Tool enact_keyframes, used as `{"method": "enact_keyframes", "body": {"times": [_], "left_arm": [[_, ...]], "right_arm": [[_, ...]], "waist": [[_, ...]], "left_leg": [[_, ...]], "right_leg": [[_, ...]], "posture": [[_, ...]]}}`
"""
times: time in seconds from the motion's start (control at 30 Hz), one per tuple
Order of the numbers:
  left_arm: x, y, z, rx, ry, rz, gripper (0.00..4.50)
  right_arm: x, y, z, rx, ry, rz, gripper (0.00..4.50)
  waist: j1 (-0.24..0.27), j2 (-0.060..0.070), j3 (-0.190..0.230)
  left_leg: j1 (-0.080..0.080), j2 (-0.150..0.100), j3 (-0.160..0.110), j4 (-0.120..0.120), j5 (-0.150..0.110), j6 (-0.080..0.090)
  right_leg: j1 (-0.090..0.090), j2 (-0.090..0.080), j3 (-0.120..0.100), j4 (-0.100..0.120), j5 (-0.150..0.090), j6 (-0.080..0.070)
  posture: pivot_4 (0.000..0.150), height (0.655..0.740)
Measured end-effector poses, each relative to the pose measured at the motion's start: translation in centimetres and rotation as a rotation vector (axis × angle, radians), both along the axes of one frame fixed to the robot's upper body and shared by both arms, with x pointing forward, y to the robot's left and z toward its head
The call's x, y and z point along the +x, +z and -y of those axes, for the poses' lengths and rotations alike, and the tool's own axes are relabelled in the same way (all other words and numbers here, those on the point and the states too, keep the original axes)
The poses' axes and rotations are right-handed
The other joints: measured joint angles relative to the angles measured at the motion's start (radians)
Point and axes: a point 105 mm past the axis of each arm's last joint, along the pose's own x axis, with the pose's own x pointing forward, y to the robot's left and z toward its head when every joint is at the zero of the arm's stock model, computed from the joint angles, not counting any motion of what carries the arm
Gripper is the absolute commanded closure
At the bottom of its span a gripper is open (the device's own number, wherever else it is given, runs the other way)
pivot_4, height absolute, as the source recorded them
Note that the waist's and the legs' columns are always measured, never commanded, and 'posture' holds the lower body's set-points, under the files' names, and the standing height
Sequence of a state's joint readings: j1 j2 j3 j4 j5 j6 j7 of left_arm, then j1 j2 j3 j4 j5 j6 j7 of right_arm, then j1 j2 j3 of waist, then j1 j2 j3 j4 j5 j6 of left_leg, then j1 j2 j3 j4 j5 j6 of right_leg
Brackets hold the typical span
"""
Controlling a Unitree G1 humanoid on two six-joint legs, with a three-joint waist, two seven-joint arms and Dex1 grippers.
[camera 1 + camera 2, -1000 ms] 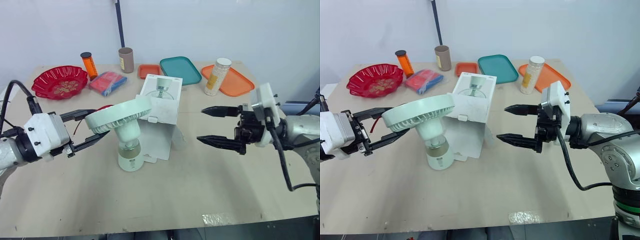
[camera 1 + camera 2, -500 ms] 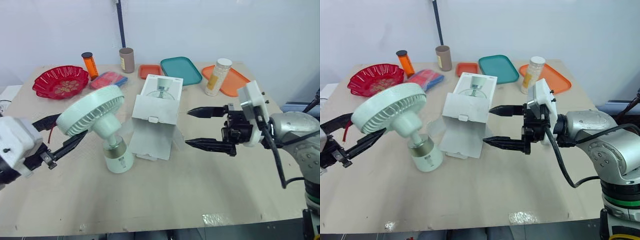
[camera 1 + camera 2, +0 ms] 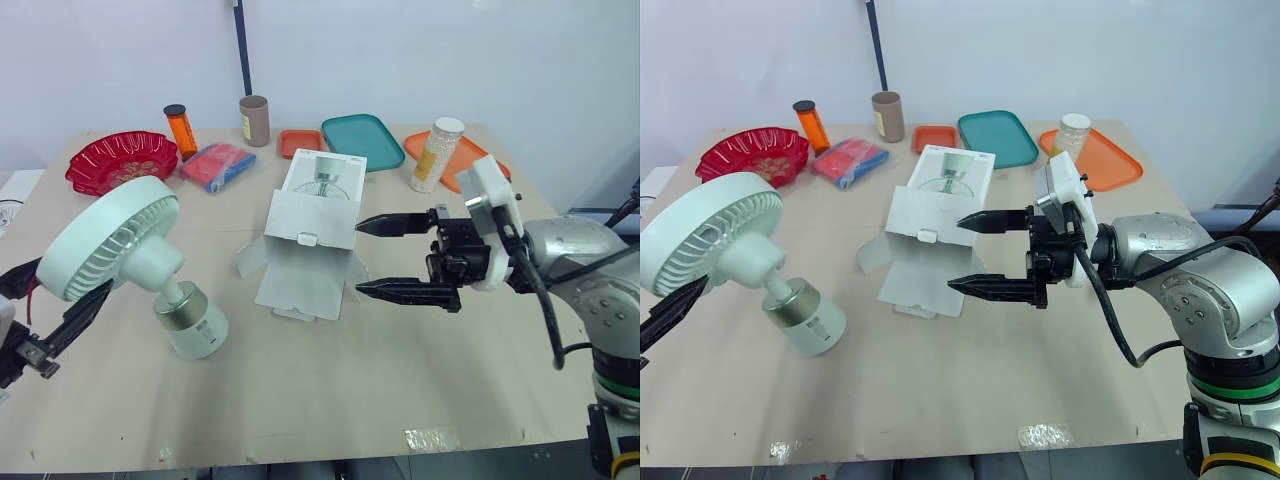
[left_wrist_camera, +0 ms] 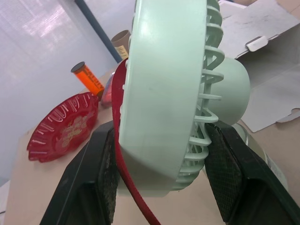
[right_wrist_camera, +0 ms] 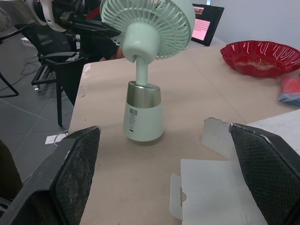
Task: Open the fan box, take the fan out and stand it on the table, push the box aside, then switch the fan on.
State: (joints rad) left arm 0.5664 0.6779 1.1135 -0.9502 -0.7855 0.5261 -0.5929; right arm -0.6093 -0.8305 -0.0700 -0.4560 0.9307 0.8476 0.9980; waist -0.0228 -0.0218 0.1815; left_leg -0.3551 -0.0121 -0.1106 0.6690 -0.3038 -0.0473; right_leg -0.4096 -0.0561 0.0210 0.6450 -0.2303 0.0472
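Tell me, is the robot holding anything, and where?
Its left gripper holds the mint-green fan by its round head, clamped front and back. The right gripper is open and empty.

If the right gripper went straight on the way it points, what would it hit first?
Most likely the fan box: the right gripper, fingers open, points at its open flapped end. The fan in the left gripper lies farther along that line.
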Motion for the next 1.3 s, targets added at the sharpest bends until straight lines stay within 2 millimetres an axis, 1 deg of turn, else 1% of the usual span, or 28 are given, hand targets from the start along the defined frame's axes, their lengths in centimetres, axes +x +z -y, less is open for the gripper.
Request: {"method": "enact_keyframes", "body": {"times": [0.17,0.3,0.4,0.53,0.7,0.9,1.1,1.23,1.3], "left_arm": [[0.2,-0.5,-3.5,-0.06,0.158,0.008,2.41],[0.7,-0.5,-5.0,-0.074,0.225,0.033,2.41],[2.0,-0.4,-5.2,-0.055,0.215,0.038,2.41],[3.9,0.1,-4.6,-0.062,0.18,0.076,2.41],[5.2,-0.3,-3.9,-0.045,0.145,0.064,2.41],[5.8,-0.2,-5.1,0.006,0.162,0.044,2.41],[5.7,0.0,-6.8,0.039,0.206,0.034,2.41],[6.1,0.2,-6.8,0.038,0.22,0.07,2.41],[6.2,-0.3,-6.1,0.012,0.227,0.087,2.41]], "right_arm": [[0.0,-0.1,-0.2,0.004,0.005,-0.005,0.0],[-0.1,-0.1,-0.2,0.002,0.007,-0.004,0.0],[-0.3,-0.4,-0.6,-0.003,0.023,-0.003,0.0],[-0.4,-0.6,-0.7,-0.004,0.017,0.002,0.0],[-0.5,-1.0,-0.8,-0.004,0.008,-0.004,0.0],[-0.6,-1.2,-0.8,-0.003,0.0,0.0,0.0],[-0.6,-1.3,-0.8,-0.002,-0.002,-0.001,0.0],[-0.6,-1.3,-0.8,0.002,-0.003,0.007,0.0],[-0.6,-1.3,-0.8,0.003,-0.003,0.008,0.0]], "waist": [[0.0,0.0,0.0],[0.0,-0.001,0.0],[0.002,-0.001,-0.001],[0.001,-0.002,-0.001],[-0.001,-0.002,0.0],[-0.001,-0.002,0.0],[-0.001,-0.003,0.0],[-0.001,-0.003,0.0],[0.0,-0.003,0.0]], "left_leg": [[0.0,0.0,0.0,0.0,0.0,0.0],[0.0,0.0,0.0,0.0,0.0,0.0],[0.0,0.0,-0.001,0.0,0.0,0.0],[0.0,0.0,-0.001,0.0,-0.001,-0.001],[-0.001,0.001,0.0,0.0,-0.001,-0.002],[-0.001,0.002,0.0,0.0,-0.001,-0.002],[-0.001,0.002,0.0,0.0,-0.001,-0.002],[-0.001,0.002,0.0,0.0,-0.001,-0.002],[-0.001,0.002,0.0,0.0,-0.001,-0.002]], "right_leg": [[0.0,0.0,0.0,0.0,0.0,0.0],[0.0,0.0,0.0,0.0,0.0,0.0],[0.0,0.0,0.0,0.0,0.0,0.0],[0.0,0.0,0.0,0.0,0.0,0.0],[-0.001,0.0,0.0,0.0,0.0,0.0],[-0.002,0.001,0.0,0.0,0.0,0.0],[-0.002,0.001,0.0,0.0,0.0,-0.001],[-0.001,0.001,0.0,0.0,0.0,0.0],[-0.001,0.0,0.0,0.0,0.0,0.0]], "posture": [[0.15,0.74],[0.15,0.74],[0.15,0.74],[0.15,0.74],[0.15,0.74],[0.15,0.74],[0.15,0.74],[0.15,0.74],[0.15,0.74]]}}
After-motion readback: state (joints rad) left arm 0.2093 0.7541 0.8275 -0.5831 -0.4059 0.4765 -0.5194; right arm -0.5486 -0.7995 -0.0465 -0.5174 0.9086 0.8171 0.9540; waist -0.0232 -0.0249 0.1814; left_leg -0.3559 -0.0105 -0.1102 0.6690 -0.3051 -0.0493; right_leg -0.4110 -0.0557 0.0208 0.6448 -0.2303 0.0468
